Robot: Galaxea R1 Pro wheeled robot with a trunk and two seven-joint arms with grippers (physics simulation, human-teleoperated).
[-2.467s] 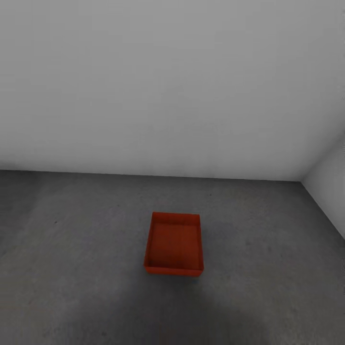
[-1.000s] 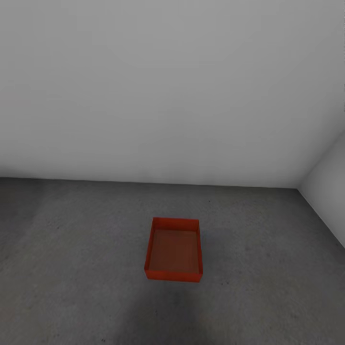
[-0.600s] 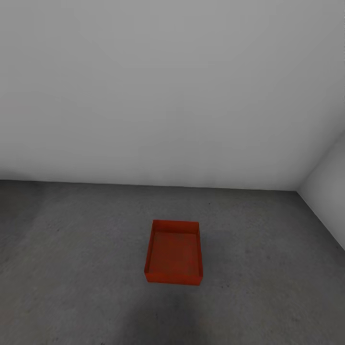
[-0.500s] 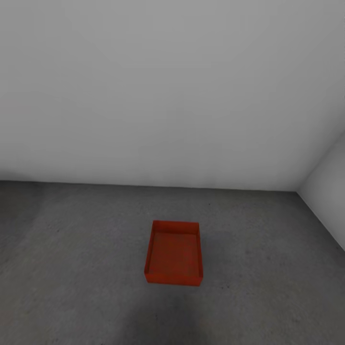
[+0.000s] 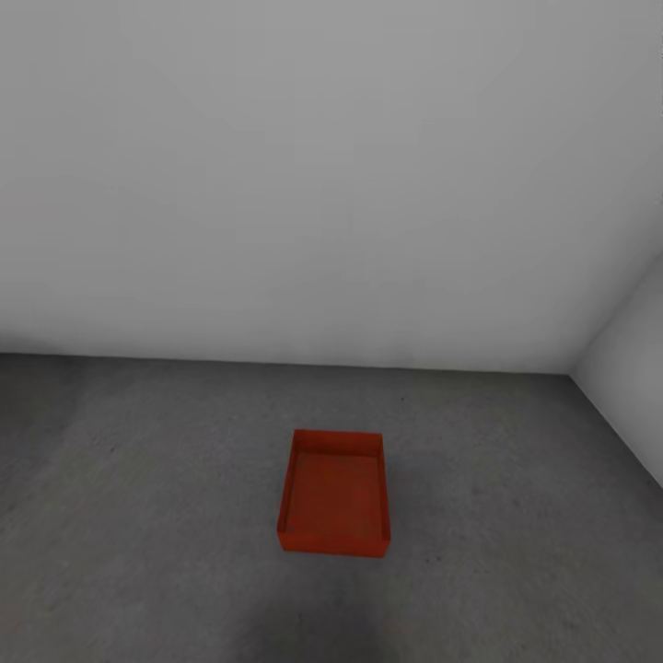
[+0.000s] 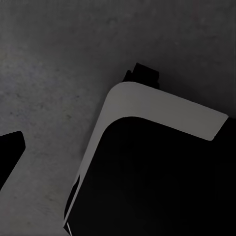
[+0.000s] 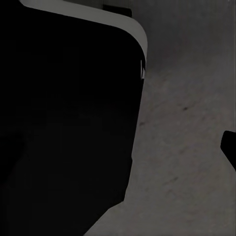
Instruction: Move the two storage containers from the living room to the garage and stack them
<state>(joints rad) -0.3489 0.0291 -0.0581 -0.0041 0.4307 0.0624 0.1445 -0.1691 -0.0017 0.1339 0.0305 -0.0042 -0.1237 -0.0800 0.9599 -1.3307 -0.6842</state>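
Observation:
One orange-red open-topped storage container (image 5: 333, 493) stands upright on the dark grey concrete garage floor (image 5: 138, 479), a little way out from the white wall. Its inside looks bare; I cannot make out a second container as a separate thing. In the left wrist view my left gripper (image 6: 118, 157) hangs low over the floor with one dark fingertip (image 6: 10, 152) at the picture's edge and nothing held. In the right wrist view my right gripper (image 7: 118, 147) does the same, its fingertip (image 7: 229, 147) far out to the side.
A plain white wall (image 5: 313, 166) runs behind the container and meets a second white wall (image 5: 631, 387) in a corner at the right. My own black base with a grey rim (image 6: 147, 108) lies under both wrists. Bare concrete surrounds the container.
The whole head picture has slid down a little, so the camera has moved. The container rests in the same spot on the floor.

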